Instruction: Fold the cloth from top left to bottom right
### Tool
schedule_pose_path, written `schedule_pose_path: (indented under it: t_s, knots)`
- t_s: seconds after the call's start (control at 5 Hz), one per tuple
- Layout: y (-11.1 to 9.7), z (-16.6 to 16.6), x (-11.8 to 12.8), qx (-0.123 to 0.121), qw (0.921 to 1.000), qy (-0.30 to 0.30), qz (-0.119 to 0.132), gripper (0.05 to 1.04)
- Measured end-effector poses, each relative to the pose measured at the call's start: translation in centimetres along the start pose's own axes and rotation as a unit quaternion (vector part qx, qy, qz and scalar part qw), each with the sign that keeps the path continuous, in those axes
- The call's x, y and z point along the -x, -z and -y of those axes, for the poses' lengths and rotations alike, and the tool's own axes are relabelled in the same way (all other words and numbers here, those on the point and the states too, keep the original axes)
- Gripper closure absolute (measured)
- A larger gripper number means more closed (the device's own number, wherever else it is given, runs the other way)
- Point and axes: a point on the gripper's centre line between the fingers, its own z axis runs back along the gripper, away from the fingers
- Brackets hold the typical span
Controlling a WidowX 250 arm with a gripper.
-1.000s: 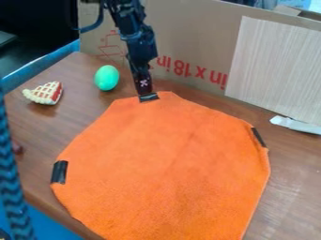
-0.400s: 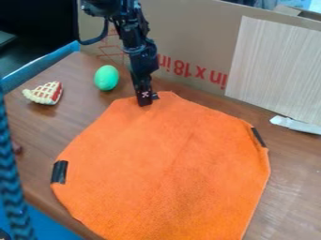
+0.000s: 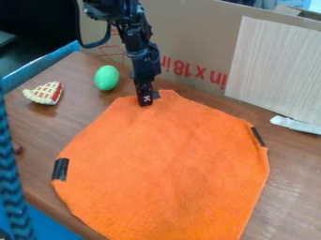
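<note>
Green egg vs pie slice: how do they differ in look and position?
The egg is plain green; the pie slice is cream and red with a lattice top. The egg is a smooth oval, the pie slice a wedge. The egg sits nearer the cardboard than the pie slice does. Both are on the table, off the cloth.

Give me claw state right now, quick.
Claw: at the orange cloth's top edge, beside black tape; open, closed or gripping can't be told.
</note>
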Motion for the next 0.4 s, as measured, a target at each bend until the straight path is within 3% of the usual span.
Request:
schedule_pose_path:
  t_s: [0.2, 0.4]
  knots:
    - [0.0, 0.18, -0.28, 0.006, 0.9999, 0.001, 0.009, 0.899]
    - [-0.22, 0.24, -0.46, 0.014, 0.9997, 0.001, 0.02, 0.999]
